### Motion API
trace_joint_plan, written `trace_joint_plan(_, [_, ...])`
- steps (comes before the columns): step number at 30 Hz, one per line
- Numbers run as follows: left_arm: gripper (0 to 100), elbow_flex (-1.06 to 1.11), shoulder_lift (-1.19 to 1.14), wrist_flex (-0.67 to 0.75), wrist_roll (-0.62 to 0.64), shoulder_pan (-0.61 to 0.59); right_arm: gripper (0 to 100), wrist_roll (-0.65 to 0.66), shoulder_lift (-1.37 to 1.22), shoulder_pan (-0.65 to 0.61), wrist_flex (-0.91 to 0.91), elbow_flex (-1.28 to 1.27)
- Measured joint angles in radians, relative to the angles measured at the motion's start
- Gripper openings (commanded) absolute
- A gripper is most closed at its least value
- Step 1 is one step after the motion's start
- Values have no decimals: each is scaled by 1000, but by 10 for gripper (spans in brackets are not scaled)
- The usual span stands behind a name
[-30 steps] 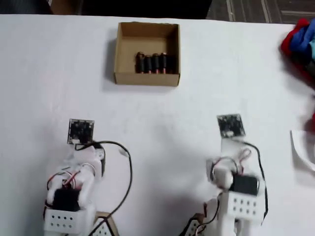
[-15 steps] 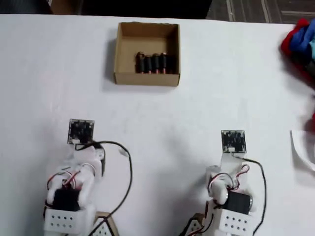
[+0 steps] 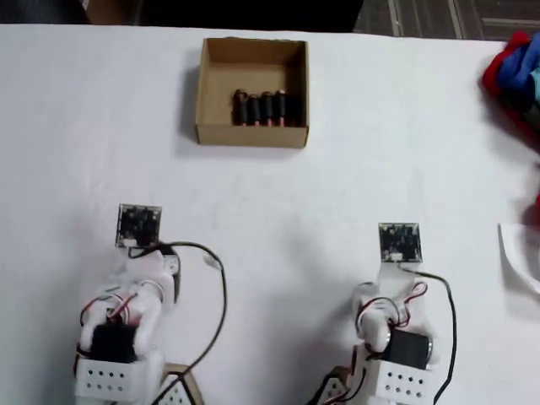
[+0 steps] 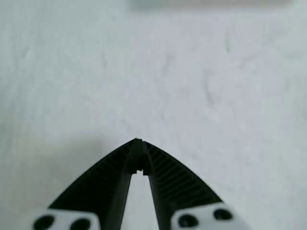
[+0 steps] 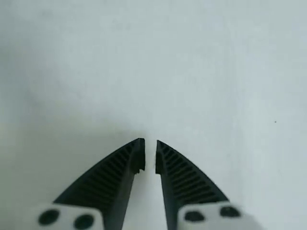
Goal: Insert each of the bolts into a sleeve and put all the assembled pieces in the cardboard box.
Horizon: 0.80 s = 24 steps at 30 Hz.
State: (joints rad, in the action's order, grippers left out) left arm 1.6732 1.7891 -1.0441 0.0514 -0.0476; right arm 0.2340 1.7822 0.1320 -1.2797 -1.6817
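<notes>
Assembled pieces (image 3: 266, 108) lie side by side in the cardboard box (image 3: 218, 76) at the tabletop's (image 3: 84, 126) far side, nearer the left jaws, closed and empty, than the right jaws, barely parted and empty

Assembled pieces (image 3: 266, 108): you get a dark row in the cardboard box (image 3: 213, 84), perhaps four or five, too small to count or to tell bolt from sleeve.
Coloured cloth (image 3: 513, 63): cut off by the high view's right edge.
White object (image 3: 516, 263): cut by the same edge, so you can't tell what it is.
Arms (image 3: 118, 337): both run off the bottom edge.
Pale band (image 4: 211, 3): blurred beyond the desk (image 4: 192, 86).
</notes>
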Motion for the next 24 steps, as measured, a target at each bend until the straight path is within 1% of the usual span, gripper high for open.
trace_joint_plan(6, [24,0,0,-74,0,0,21,0,0,-91,0,0])
trace_joint_plan(10, [24,0,0,-204,0,0,21,0,0,-104,0,0])
trace_joint_plan(24, [24,0,0,-226,0,0,21,0,0,-104,0,0])
